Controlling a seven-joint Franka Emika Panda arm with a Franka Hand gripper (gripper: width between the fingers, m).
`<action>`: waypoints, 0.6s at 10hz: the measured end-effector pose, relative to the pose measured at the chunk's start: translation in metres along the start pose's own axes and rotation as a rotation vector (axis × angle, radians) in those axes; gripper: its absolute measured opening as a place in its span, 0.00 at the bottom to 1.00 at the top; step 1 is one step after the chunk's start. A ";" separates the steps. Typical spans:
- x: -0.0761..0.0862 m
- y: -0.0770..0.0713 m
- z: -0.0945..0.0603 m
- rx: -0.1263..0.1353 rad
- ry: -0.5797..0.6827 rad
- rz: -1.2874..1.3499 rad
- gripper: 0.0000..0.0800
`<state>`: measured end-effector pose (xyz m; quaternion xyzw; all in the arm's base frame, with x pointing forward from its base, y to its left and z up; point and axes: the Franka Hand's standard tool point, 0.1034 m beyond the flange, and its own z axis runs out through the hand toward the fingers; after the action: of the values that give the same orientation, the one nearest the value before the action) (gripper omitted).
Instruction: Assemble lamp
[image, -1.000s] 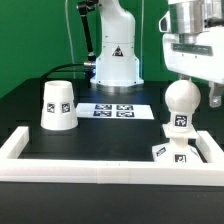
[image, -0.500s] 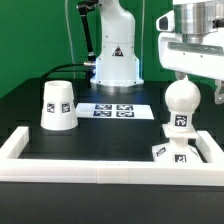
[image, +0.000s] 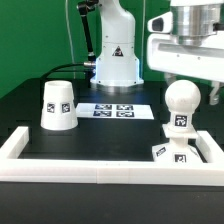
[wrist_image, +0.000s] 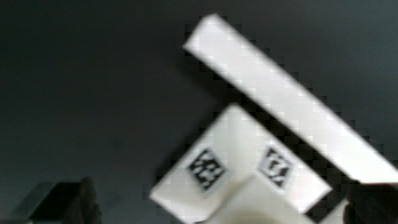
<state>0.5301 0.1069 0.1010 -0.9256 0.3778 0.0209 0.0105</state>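
The white round-headed bulb (image: 181, 103) stands upright on the flat square base (image: 172, 152), in the corner of the frame at the exterior view's right. The tapered shade (image: 58, 105) stands mouth down at the exterior view's left. My gripper (image: 195, 85) hangs just above and behind the bulb's head, apart from it. In the wrist view the gripper (wrist_image: 222, 205) is open and holds nothing. Two dark fingertips show at the picture's edge. The tagged base (wrist_image: 231, 165) lies below, between the jaws.
The long white rail frame (image: 100, 167) runs along the front and up both sides, and shows in the wrist view (wrist_image: 294, 100) too. The marker board (image: 115, 110) lies behind it on the black table. The robot's white pedestal (image: 115, 60) stands at the back.
The gripper has come down a little above the bulb, and its body has shifted toward the exterior view's left. Bulb, base and shade have not moved.
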 end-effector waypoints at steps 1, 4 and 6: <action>0.002 0.011 0.002 -0.010 0.002 -0.059 0.87; 0.025 0.053 -0.007 -0.013 0.002 -0.191 0.87; 0.038 0.066 -0.005 0.013 -0.023 -0.146 0.87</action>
<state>0.5113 0.0332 0.1040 -0.9503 0.3092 0.0280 0.0225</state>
